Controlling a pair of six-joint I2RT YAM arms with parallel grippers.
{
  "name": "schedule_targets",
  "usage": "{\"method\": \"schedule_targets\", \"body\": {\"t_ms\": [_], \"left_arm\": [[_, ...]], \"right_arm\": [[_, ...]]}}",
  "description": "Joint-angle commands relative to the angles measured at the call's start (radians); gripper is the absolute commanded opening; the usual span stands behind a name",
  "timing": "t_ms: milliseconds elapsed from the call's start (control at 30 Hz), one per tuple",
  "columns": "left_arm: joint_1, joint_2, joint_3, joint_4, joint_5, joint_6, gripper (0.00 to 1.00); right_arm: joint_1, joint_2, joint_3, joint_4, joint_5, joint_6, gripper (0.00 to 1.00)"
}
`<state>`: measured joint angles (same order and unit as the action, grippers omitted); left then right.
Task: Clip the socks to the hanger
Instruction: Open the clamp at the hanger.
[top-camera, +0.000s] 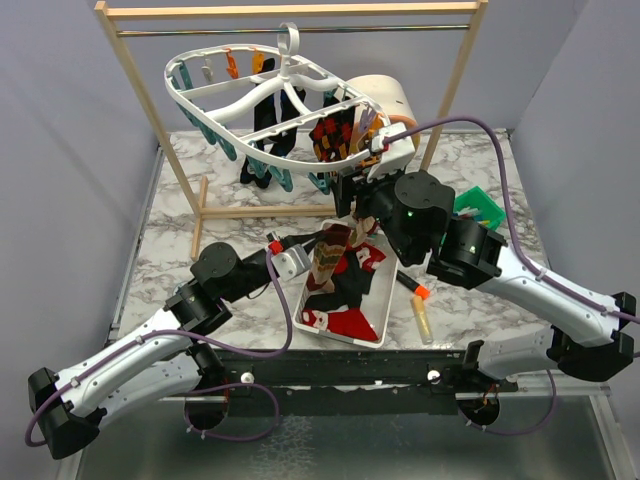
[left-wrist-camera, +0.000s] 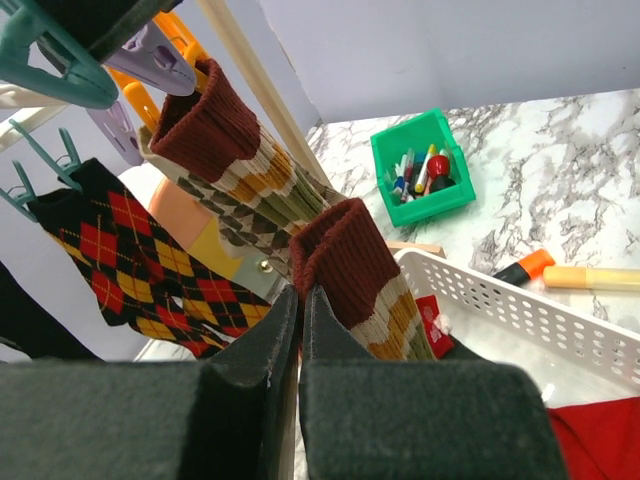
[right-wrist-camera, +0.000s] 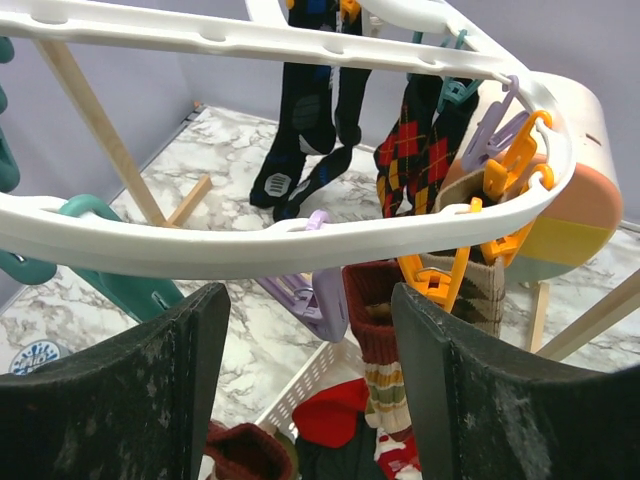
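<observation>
The white oval hanger (top-camera: 215, 75) hangs from the wooden rack, with black socks (top-camera: 265, 130) and a red argyle sock (top-camera: 330, 135) clipped on. My left gripper (top-camera: 312, 248) is shut on the maroon cuff of a brown argyle sock (left-wrist-camera: 345, 262) and holds it upright above the basket, below the hanger's near rim. A second brown argyle sock (left-wrist-camera: 235, 160) hangs from an orange clip (right-wrist-camera: 440, 275). My right gripper (right-wrist-camera: 310, 385) is open just under the rim (right-wrist-camera: 300, 240), with a purple clip (right-wrist-camera: 330, 295) between its fingers.
A white basket (top-camera: 305, 305) below holds red (top-camera: 352, 322) and black socks. The wooden rack's post (top-camera: 140, 85) and base bar stand behind. A green bin (top-camera: 482, 208), an orange marker (top-camera: 415, 288), a yellow marker (top-camera: 424, 320) and a peach-and-white appliance (top-camera: 388, 95) are to the right.
</observation>
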<state>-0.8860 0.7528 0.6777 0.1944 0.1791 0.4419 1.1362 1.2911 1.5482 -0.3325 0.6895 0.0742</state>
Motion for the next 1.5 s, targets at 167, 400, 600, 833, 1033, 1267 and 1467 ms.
{"method": "schedule_targets", "body": {"t_ms": [167, 400, 600, 833, 1033, 1267, 1467], "left_arm": [[-0.004, -0.011, -0.002, 0.026, -0.019, -0.012, 0.0], [-0.005, -0.009, -0.004, 0.03, -0.013, -0.017, 0.0], [-0.004, -0.011, -0.004, 0.028, -0.014, -0.017, 0.0], [-0.005, -0.021, -0.01, 0.028, -0.015, -0.017, 0.0], [-0.004, -0.025, -0.013, 0.027, -0.013, -0.017, 0.0], [-0.005, -0.031, -0.015, 0.025, -0.015, -0.015, 0.0], [-0.004, -0.035, -0.02, 0.026, -0.014, -0.015, 0.0]], "right_arm": [[0.008, 0.017, -0.023, 0.076, 0.063, -0.033, 0.7], [0.008, 0.017, -0.033, 0.096, 0.072, -0.036, 0.71], [0.008, 0.023, -0.03, 0.098, 0.072, -0.04, 0.68], [0.008, 0.036, -0.016, 0.09, 0.071, -0.039, 0.6], [0.008, 0.039, -0.013, 0.089, 0.074, -0.037, 0.58], [0.008, 0.047, -0.005, 0.09, 0.079, -0.037, 0.55], [0.008, 0.05, 0.0, 0.092, 0.076, -0.037, 0.5]]}}
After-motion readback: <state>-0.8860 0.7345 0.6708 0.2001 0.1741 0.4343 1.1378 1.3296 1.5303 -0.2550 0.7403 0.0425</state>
